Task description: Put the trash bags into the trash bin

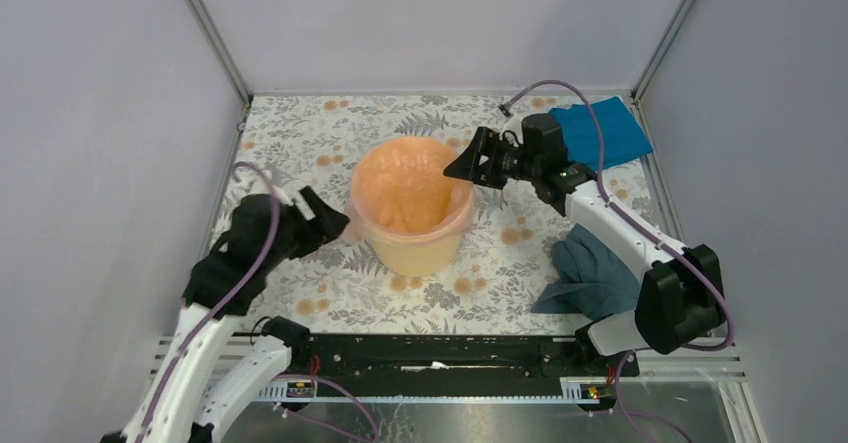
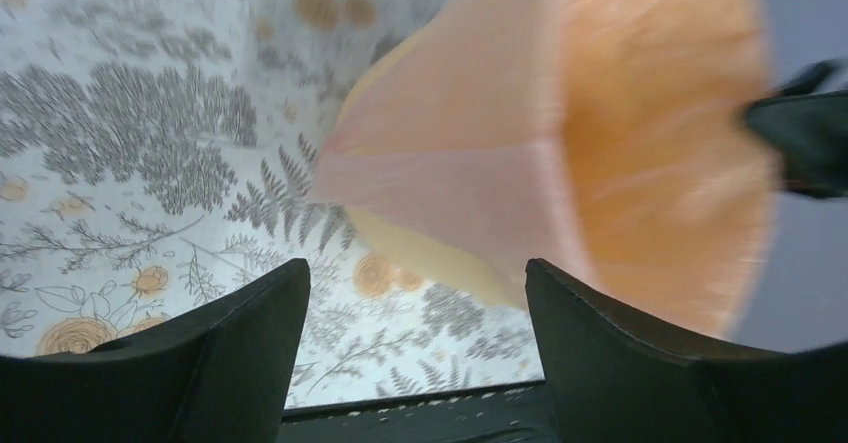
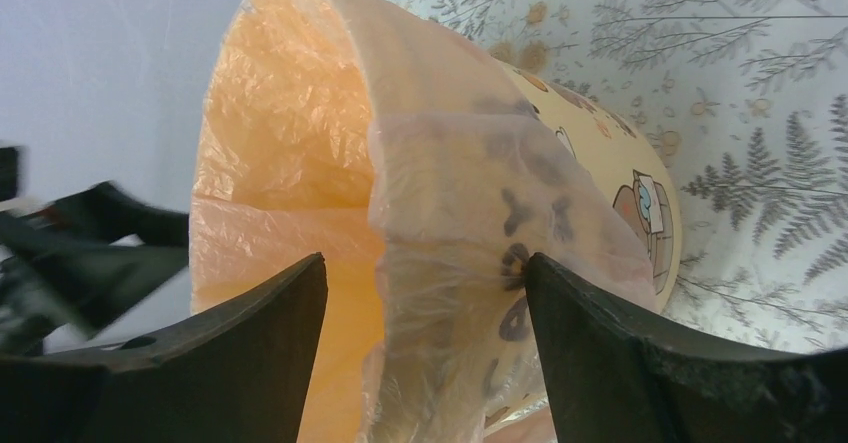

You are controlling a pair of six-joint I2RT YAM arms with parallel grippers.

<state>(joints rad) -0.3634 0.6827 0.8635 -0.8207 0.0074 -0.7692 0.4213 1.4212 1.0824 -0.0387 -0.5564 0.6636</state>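
The trash bin [image 1: 420, 253] stands upright mid-table. The pale-pink trash bag [image 1: 405, 188] lines its inside and is folded out over the rim. My right gripper [image 1: 458, 169] is open at the bin's right rim. In the right wrist view [image 3: 425, 283] one finger is on the inner side and one on the outer side, with the folded bag [image 3: 450, 213] and the printed bin wall [image 3: 620, 193] between them. My left gripper [image 1: 328, 219] is open and empty just left of the bin. Its wrist view [image 2: 415, 293] shows the bag's overhang [image 2: 470, 163] and the bin wall [image 2: 430, 253] ahead.
A bright blue cloth [image 1: 600, 128] lies at the back right corner. A grey-blue cloth [image 1: 595, 268] lies at the right, beside the right arm's base. Grey enclosure walls surround the floral table cover [image 1: 300, 143].
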